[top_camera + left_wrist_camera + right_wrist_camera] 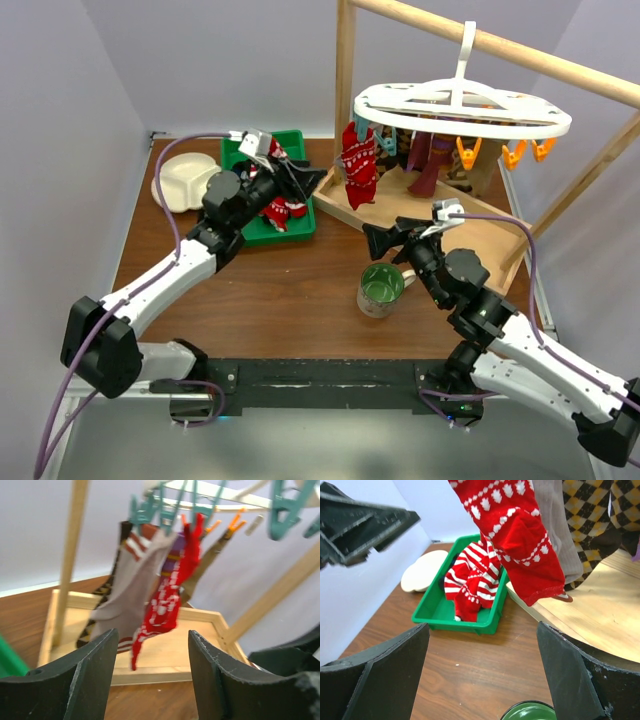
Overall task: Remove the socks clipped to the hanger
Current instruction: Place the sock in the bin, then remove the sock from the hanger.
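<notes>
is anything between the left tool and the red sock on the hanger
Nothing visible. In the left wrist view the red sock hangs straight ahead of the open left tool, with only air between them. The post stands off to the left, and a grey sock hangs just left of the red one.

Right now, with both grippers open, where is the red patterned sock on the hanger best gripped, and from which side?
Probably the lower half, just above the toe: the red sock hangs loose and flat there, free below the hanger. Come from the robot's side, where the right gripper faces it: from there nothing covers it, and the grey sock hangs behind.
</notes>
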Motion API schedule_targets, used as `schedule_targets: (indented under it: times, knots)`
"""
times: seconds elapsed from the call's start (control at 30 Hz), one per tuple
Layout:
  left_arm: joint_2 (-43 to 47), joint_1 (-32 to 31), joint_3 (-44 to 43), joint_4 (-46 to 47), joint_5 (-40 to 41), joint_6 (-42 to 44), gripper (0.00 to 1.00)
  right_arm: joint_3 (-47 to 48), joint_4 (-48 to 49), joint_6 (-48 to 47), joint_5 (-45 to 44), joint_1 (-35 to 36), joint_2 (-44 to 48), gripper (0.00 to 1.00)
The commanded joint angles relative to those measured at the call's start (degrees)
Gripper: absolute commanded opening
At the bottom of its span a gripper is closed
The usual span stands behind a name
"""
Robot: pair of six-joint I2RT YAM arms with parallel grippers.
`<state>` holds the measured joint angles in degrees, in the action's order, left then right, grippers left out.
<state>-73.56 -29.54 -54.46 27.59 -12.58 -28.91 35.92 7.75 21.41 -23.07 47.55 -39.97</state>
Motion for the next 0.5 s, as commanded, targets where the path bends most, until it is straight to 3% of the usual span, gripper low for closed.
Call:
schedule_targets:
  times: [0.0,0.47]
  knots:
    - [-2.1,-1.3,-1.6,6.5,-2.5,1.3,0.62,-0.5,1.0,0.2,-0.8,-0.2,0.7,0.92]
    - [-12.3,-1.7,-14.6,7.8,-8.2,2.2,0.58,0.8,5.3,-2.4,-1.3,-0.2,-3.9,0.92]
